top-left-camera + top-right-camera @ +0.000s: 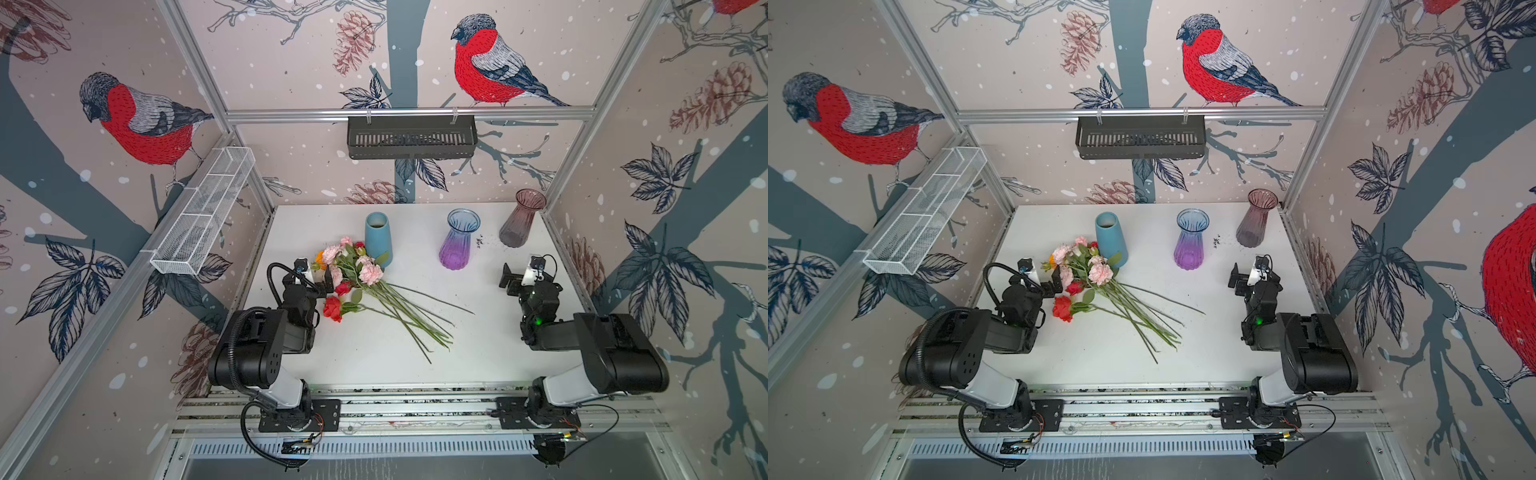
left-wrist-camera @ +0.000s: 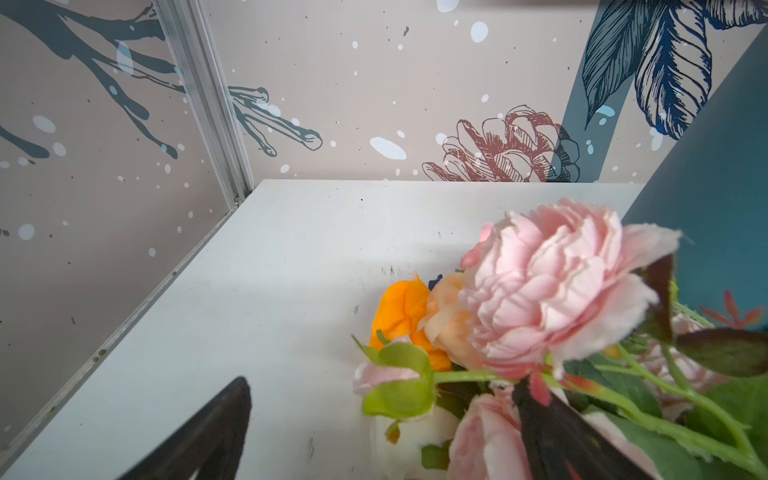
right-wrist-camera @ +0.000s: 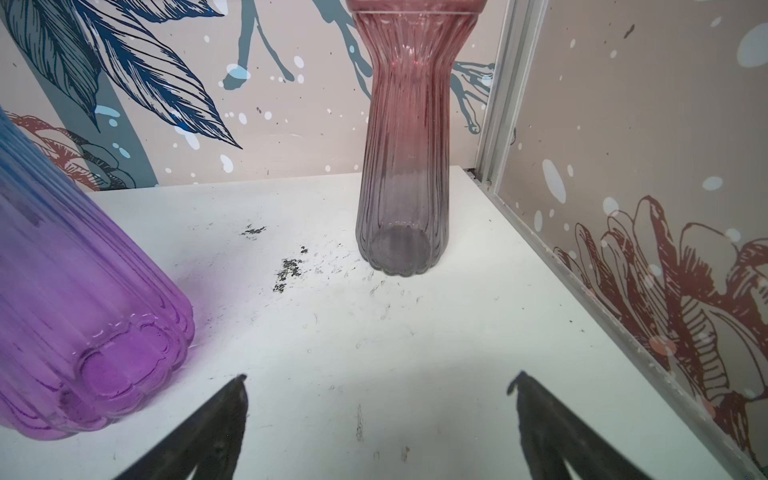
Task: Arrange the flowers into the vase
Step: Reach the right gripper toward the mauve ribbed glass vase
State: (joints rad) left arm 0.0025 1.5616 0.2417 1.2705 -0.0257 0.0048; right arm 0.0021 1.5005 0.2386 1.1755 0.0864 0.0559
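On the white table point(image 1: 478, 353), flowers point(image 1: 370, 274) lying flat, blue vase point(image 1: 379, 239) just beside.

Lying flat on the worktop point(image 1: 478, 357) in one loose bunch: flowers point(image 1: 358, 272) point(image 1: 1096, 272) point(image 2: 548, 291), none standing in a vase. Heads clustered at the far left end: pale pink blooms on top, red roses nearest the front, orange and peach tucked at the left edge. Thin green stems fanning toward the near right, tips spread apart. Heads just beside the foot of an upright, opaque blue vase point(image 1: 379, 239) point(image 1: 1111, 239). To its right, upright and empty, a ribbed purple glass vase point(image 1: 457, 245) point(image 1: 1190, 245) point(image 3: 83, 311), blue at its flared mouth. Farther right, near the back corner, an upright, ribbed pink glass vase point(image 1: 521, 220) point(image 1: 1256, 220) point(image 3: 405, 166), grey toward the base.
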